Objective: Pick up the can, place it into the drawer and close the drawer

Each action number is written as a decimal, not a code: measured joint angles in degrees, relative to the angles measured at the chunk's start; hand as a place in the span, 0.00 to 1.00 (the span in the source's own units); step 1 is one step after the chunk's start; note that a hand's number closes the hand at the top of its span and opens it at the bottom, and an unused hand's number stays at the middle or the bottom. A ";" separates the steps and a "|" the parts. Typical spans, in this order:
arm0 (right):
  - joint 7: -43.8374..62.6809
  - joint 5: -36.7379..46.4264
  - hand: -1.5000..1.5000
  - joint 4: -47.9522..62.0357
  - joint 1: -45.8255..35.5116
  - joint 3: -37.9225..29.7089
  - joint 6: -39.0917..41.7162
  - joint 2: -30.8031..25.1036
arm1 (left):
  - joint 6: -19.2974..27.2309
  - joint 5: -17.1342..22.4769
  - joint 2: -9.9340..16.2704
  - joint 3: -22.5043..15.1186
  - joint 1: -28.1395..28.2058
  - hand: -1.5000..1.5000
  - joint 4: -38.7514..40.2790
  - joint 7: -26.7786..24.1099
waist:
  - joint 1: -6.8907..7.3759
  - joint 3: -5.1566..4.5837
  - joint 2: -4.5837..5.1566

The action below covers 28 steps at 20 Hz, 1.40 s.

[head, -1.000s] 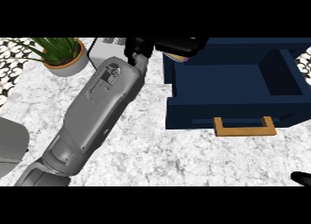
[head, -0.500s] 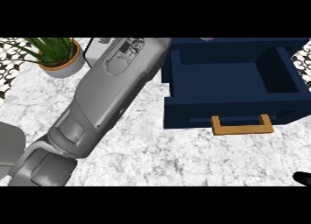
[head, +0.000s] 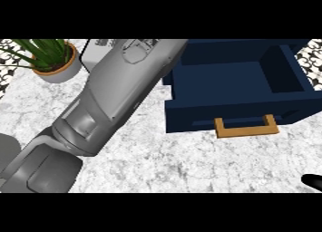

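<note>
Forearm (head: 116, 95) runs off the top edge (left hand hidden), right hand (head: 319, 182) cropped, fingers unreadable.

a white and grey marbled counter (head: 190, 158) fills most of the view, evenly lit. at eleven o'clock a potted plant (head: 51, 59) with long green leaves stands on it in a tan-rimmed pot. a black-and-white patterned surface (head: 1, 77) shows past the counter's edge at ten o'clock and again at the one o'clock corner.

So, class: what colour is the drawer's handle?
The handle is tan-orange, in the head view.
</note>
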 measured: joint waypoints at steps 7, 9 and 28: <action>0.38 0.62 0.00 0.57 -1.50 0.90 -0.04 -0.41 | 5.10 3.06 -0.01 -3.82 -2.73 0.00 4.64 -1.39 | -1.44 0.05 0.28; 0.63 0.88 0.00 0.52 -1.81 0.91 -0.20 -0.59 | 6.28 3.68 0.00 -4.36 -3.30 0.00 5.73 -2.01 | -1.54 0.06 0.35; -5.29 17.78 0.00 4.98 -9.62 8.41 2.79 -9.03 | 10.51 11.51 -0.01 -4.28 -5.77 0.00 9.22 -7.28 | -1.09 0.02 0.95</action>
